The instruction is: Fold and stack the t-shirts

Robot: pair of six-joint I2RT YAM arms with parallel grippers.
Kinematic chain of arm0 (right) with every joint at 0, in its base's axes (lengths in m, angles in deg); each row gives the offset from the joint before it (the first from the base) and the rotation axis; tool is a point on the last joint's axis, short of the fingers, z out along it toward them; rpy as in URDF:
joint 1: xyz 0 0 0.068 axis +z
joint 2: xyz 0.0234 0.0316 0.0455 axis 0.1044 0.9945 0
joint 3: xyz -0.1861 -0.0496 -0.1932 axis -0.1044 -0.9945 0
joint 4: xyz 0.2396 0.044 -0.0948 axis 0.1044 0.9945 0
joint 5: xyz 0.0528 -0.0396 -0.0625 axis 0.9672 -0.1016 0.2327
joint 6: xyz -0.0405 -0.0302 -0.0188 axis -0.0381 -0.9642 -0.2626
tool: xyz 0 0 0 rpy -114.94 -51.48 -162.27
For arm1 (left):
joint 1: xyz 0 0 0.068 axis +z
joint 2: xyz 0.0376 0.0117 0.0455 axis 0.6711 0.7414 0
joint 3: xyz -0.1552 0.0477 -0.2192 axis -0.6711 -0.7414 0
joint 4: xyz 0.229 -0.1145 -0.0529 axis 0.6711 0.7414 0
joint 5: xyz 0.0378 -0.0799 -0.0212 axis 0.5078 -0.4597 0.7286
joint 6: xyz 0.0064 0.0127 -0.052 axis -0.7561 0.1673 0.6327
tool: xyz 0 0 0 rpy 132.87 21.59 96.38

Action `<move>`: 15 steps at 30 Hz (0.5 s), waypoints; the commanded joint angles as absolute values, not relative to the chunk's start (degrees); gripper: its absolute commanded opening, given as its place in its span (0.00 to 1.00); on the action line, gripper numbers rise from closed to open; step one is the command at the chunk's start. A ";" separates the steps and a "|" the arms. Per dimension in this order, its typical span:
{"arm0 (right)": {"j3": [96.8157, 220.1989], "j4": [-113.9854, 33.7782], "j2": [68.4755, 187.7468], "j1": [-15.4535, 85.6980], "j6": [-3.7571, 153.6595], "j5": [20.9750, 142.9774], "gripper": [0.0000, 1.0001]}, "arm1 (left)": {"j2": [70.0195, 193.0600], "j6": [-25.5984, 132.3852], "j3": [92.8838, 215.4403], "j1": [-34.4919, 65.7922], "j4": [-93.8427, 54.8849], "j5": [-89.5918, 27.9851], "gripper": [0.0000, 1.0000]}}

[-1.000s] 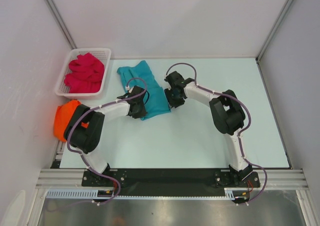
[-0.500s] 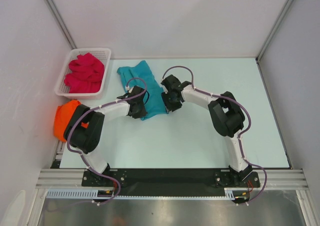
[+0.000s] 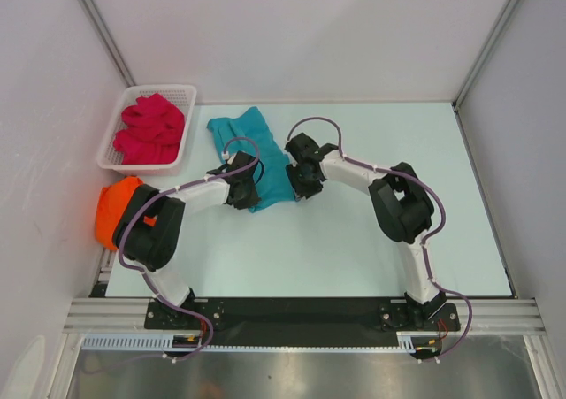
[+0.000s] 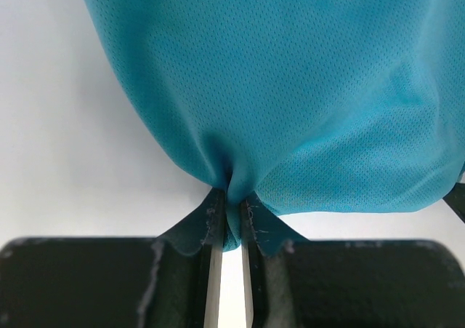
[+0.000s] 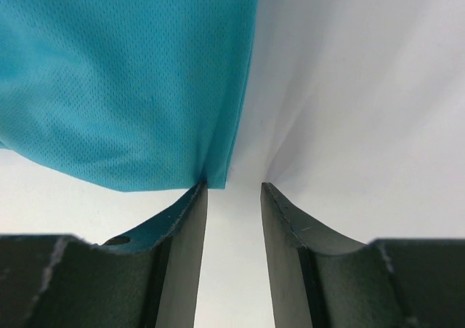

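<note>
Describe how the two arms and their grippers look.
The left arm and right arm match: white links joined by bulky black joints, each with a mauve cable looping alongside. The left gripper and right gripper are black, each with two flat fingers that taper to narrow tips and have scuffed edges. No markings are readable.

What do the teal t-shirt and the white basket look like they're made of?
Teal t-shirt: fine mesh knit, probably a synthetic sports fabric. It shows regular tiny pinholes and a matte face, and it drapes and puckers softly.
White basket: likely moulded plastic, with stiff open lattice walls, a smooth rim and an even white colour. It is too small in the top view to tell more.
</note>
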State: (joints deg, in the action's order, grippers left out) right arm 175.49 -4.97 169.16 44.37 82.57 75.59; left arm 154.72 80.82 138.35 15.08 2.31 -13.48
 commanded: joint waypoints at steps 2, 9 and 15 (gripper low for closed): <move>177.79 -2.38 163.93 46.07 81.85 72.05 0.41 | 154.22 80.75 137.54 15.17 3.37 -13.49 0.17; 180.08 -1.59 164.45 46.86 82.02 71.87 0.41 | 153.61 80.57 137.19 15.25 3.72 -13.31 0.18; 183.24 -0.36 167.61 46.95 81.06 70.82 0.41 | 153.08 80.31 136.92 15.17 4.16 -12.87 0.18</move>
